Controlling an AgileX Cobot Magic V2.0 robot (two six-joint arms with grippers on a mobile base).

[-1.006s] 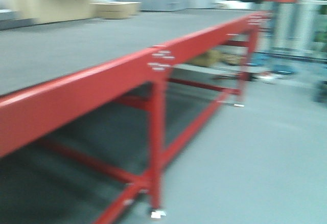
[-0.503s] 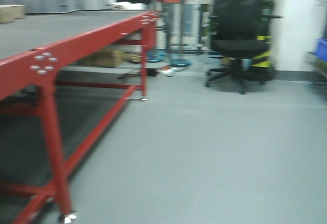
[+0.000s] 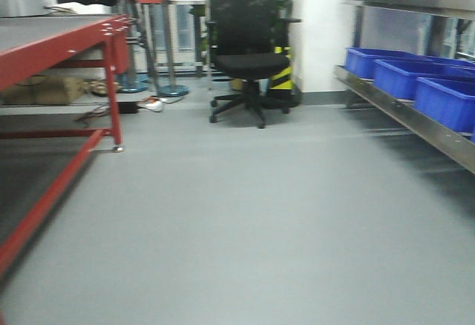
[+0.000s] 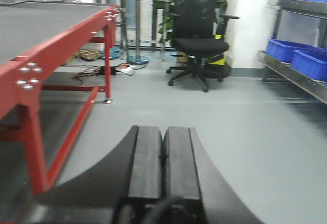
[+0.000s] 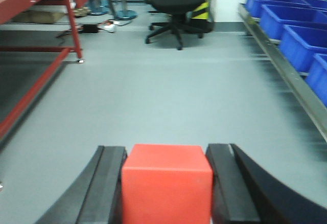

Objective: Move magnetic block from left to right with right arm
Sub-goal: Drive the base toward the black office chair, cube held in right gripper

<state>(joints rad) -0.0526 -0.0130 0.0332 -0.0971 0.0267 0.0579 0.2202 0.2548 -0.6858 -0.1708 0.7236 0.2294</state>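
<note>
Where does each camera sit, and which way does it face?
Front view: on the robot, facing the office chair; no robot part shows.
Left wrist: behind the left gripper, shut and empty, facing that chair.
Right wrist: behind the right gripper, shut on the magnetic block.
All three share the chair and red table.

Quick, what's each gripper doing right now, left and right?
Left gripper: jaws closed, nothing between them.
Right gripper: closed on the magnetic block.
</note>
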